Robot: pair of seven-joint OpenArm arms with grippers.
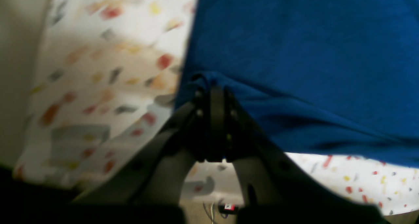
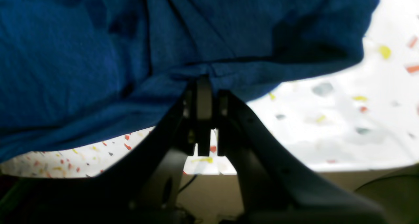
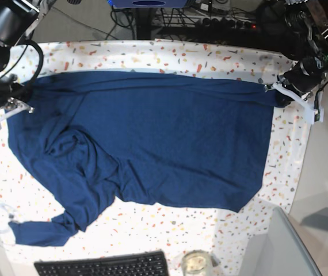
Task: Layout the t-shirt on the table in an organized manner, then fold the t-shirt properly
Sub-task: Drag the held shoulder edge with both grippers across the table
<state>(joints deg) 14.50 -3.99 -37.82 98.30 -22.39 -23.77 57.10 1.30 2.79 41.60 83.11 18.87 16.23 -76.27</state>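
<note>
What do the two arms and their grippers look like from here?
Both grippers, left and right, have dark, matte fingers that flare from a wide base to narrow tips, with small screws near the tips. In the base view the arms are black with white brackets by the wrists, and black cables loop along the right arm.

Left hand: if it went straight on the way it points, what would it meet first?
The left hand is already shut on the t-shirt edge, so it would meet more shirt cloth first, probably; depth is unclear.
</note>
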